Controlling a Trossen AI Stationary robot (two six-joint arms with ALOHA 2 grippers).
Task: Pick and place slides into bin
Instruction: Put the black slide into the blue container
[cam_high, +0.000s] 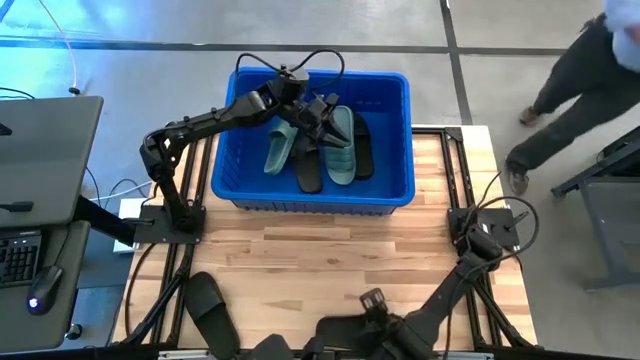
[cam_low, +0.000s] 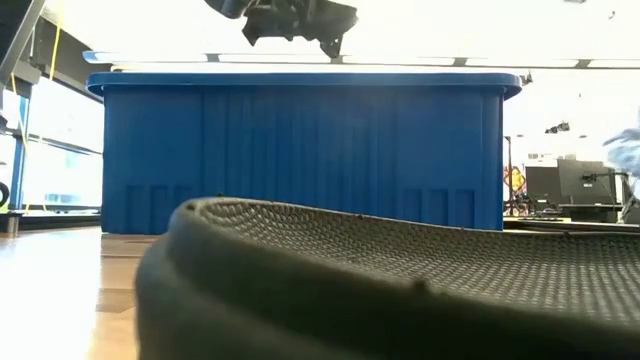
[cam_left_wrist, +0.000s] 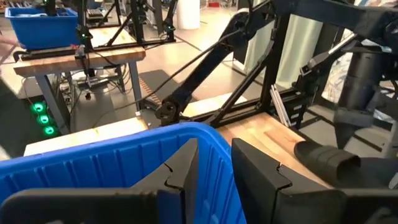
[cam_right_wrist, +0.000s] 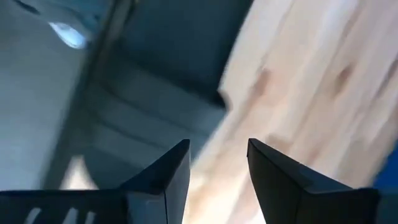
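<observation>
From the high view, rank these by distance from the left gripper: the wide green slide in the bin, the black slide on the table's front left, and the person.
1. Wide green slide: in the bin, right beside the left gripper.
2. Black slide: on the table's front left.
3. Person: on the floor past the table's far right corner.

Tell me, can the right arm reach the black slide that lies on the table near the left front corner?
Probably yes: the black slide lies on open wood, nothing covers it, and the right gripper hangs well to the right of it with its jaws apart.
</observation>
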